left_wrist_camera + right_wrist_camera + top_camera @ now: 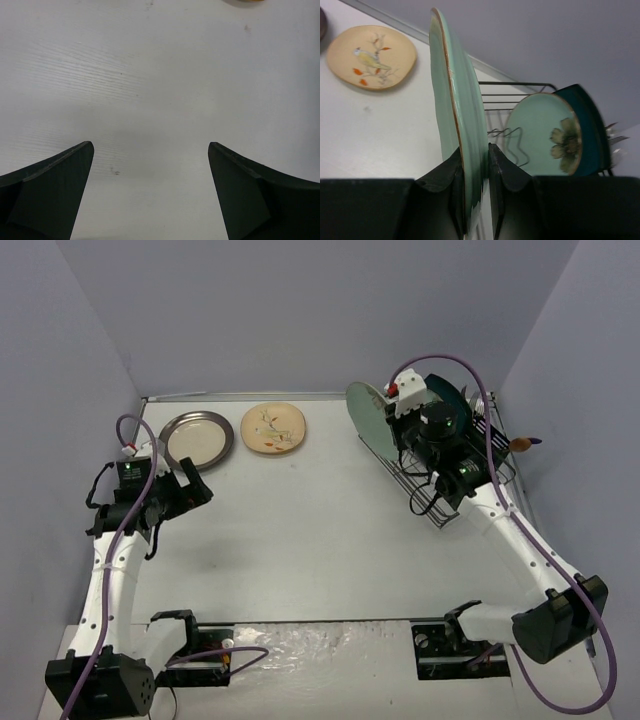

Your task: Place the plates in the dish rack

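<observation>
My right gripper [474,165] is shut on the rim of a mint round plate [457,100], held on edge over the back end of the black wire dish rack [435,505]; the plate shows in the top view [368,418]. In the rack stand a second mint plate with a dark flower [545,132] and dark teal plates [592,130] behind it. A cream plate with a dark-grey rim [196,439] and a cream floral plate [273,428] lie flat at the back left. My left gripper [150,195] is open and empty above bare table, near the grey-rimmed plate.
Cutlery sticks up from the caddy [500,445] at the rack's far right end. The enclosure walls stand close behind the rack and at the left. The white table [300,530] spreads between the arms.
</observation>
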`<act>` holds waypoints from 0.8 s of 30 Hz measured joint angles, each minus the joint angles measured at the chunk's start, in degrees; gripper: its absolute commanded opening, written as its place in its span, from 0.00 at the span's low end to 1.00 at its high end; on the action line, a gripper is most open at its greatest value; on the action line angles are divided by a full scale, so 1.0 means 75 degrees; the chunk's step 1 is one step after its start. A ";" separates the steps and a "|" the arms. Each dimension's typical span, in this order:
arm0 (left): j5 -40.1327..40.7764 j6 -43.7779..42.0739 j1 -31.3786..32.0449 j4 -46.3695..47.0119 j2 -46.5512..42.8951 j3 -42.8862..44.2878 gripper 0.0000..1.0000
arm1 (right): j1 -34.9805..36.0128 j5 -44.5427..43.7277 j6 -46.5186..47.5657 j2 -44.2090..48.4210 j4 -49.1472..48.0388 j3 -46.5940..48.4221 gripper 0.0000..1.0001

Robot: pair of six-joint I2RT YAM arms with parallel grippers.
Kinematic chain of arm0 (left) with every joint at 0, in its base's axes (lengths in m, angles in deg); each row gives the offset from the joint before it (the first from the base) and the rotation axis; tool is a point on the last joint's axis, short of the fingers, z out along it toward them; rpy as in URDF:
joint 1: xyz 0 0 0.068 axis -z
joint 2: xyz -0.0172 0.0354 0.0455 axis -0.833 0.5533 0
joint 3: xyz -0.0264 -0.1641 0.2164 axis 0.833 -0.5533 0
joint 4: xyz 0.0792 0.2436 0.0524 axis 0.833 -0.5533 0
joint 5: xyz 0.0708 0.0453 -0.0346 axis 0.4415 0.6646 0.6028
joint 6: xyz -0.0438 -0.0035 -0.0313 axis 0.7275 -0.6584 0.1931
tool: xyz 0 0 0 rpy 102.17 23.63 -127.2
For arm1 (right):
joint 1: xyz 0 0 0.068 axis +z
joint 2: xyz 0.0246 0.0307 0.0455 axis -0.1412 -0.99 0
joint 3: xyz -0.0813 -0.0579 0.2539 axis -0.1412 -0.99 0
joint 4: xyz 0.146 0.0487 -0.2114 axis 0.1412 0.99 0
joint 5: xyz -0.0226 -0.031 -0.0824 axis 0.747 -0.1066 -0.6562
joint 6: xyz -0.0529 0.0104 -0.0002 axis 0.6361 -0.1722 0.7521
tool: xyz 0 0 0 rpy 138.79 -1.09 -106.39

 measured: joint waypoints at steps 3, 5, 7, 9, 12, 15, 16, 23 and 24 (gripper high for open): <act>0.0441 -0.0272 0.0000 -0.0004 -0.0012 -0.0244 0.97 | -0.0277 -0.0228 0.1026 -0.0101 -0.0140 0.0213 0.00; 0.0672 -0.0387 0.0000 -0.0014 -0.0033 -0.0444 0.97 | -0.0658 -0.0208 0.1570 -0.0299 -0.0164 0.0310 0.00; 0.0870 -0.0467 0.0000 -0.0042 -0.0061 -0.0559 0.97 | -0.1115 -0.0006 0.1945 -0.0592 -0.0168 0.0398 0.00; 0.1072 -0.0518 0.0000 -0.0062 -0.0098 -0.0601 0.97 | -0.1607 0.0255 0.2247 -0.0908 -0.0187 0.0447 0.00; 0.1310 -0.0544 0.0000 -0.0062 -0.0227 -0.0601 0.97 | -0.2196 0.0691 0.2495 -0.1429 -0.0202 0.0467 0.00; 0.1442 -0.0554 0.0000 -0.0065 -0.0299 -0.0601 0.97 | -0.2486 0.0920 0.2660 -0.1873 -0.0186 0.0469 0.00; 0.1476 -0.0555 0.0000 -0.0067 -0.0293 -0.0601 0.97 | -0.2519 0.1035 0.2685 -0.1978 -0.0189 0.0470 0.00; 0.1611 -0.0557 -0.0026 -0.0068 -0.0274 -0.0601 0.97 | -0.2732 0.1728 0.2767 -0.2386 -0.0437 0.0628 0.00; 0.1620 -0.0557 -0.0026 -0.0068 -0.0274 -0.0601 0.97 | -0.2757 0.1812 0.2756 -0.2446 -0.0497 0.0655 0.00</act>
